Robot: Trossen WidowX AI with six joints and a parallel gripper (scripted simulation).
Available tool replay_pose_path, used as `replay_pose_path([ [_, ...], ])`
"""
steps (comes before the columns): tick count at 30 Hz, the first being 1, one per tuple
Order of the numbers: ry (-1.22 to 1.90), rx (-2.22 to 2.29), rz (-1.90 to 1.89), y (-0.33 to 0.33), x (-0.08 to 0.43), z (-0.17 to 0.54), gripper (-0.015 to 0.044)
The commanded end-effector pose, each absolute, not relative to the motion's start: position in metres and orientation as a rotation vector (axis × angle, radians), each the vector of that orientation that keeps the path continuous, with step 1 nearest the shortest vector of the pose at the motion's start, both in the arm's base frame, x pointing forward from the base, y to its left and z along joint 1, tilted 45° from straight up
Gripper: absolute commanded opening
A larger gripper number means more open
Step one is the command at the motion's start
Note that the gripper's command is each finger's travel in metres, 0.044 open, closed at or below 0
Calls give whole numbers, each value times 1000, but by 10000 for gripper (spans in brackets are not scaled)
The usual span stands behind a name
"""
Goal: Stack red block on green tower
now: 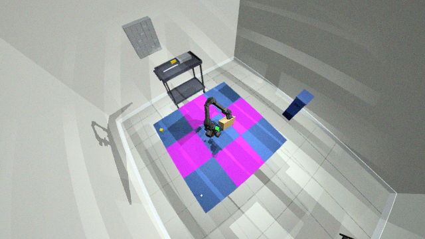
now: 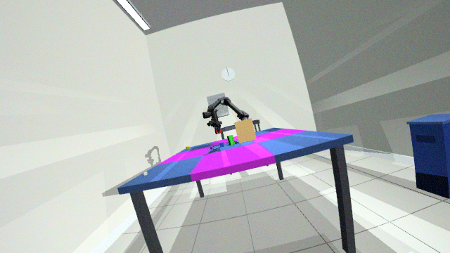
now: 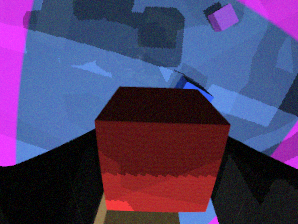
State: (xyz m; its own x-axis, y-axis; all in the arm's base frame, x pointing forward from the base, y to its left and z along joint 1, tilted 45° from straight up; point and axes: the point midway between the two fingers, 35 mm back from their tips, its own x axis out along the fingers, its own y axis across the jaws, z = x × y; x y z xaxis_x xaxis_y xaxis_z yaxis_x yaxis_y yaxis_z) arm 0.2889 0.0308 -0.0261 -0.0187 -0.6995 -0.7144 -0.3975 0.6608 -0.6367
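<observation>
The red block point(image 2: 218, 132) point(image 3: 162, 150) is held between the fingers of my gripper point(image 2: 218, 131) point(image 3: 157, 129), which is shut on it. It hangs in the air above the table, higher than the green tower and to its left in the exterior view. The green tower point(image 1: 217, 128) point(image 2: 230, 140) stands upright on the table between the gripper and a tan box. It does not show in the wrist view. In the top view the arm hides nearly all of the red block.
The tan box point(image 1: 226, 123) point(image 2: 245, 131) stands right beside the green tower. A blue block point(image 2: 221, 144) point(image 3: 196, 92) and a purple block point(image 3: 223, 18) lie on the checkered table point(image 1: 239, 166) point(image 2: 232, 159). A yellow block point(image 1: 161, 130) point(image 2: 188, 147) and a small white thing point(image 1: 201, 195) point(image 2: 145, 173) lie farther off.
</observation>
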Motion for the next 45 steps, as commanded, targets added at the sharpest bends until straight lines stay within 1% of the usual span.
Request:
replay_pose_path([
  [1,1636,-917,-303,24,275,-19,0],
  [25,1641,-921,-303,-16,191,-2,0],
  [45,1641,-922,-305,-37,191,-23,0],
])
